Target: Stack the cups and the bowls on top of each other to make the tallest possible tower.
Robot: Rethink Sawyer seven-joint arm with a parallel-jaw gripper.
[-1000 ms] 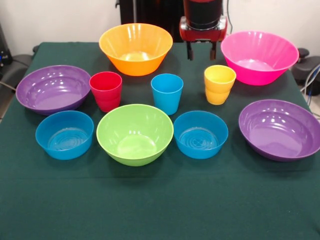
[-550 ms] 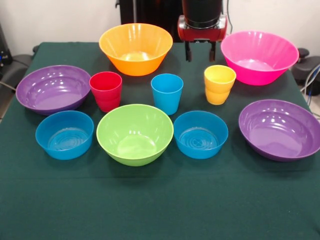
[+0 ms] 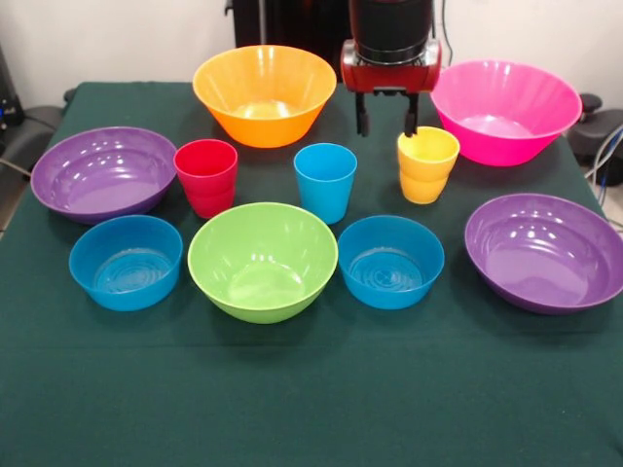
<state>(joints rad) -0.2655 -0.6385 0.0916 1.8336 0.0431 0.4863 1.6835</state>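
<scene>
All cups and bowls stand apart on the green cloth; no tower shows. The red cup point(image 3: 206, 175), blue cup point(image 3: 325, 181) and yellow cup point(image 3: 426, 163) form the middle row. Behind them are the orange bowl point(image 3: 264, 92) and pink bowl point(image 3: 504, 110). Purple bowls point(image 3: 104, 172) point(image 3: 543, 250) sit at the sides. In front are two small blue bowls point(image 3: 126, 261) point(image 3: 390, 260) with the lime green bowl point(image 3: 263, 260) between them. My gripper point(image 3: 386, 125) is open and empty, hanging between the orange and pink bowls, just behind the yellow cup's left rim.
The dark green tablecloth point(image 3: 311, 399) covers the table, with a wide bare strip along its near side. A black chair part point(image 3: 604, 126) shows at the right edge beyond the table.
My gripper has come forward and drifted slightly left, and its fingertips now reach the level of the yellow cup's rim. No cup or bowl has moved.
</scene>
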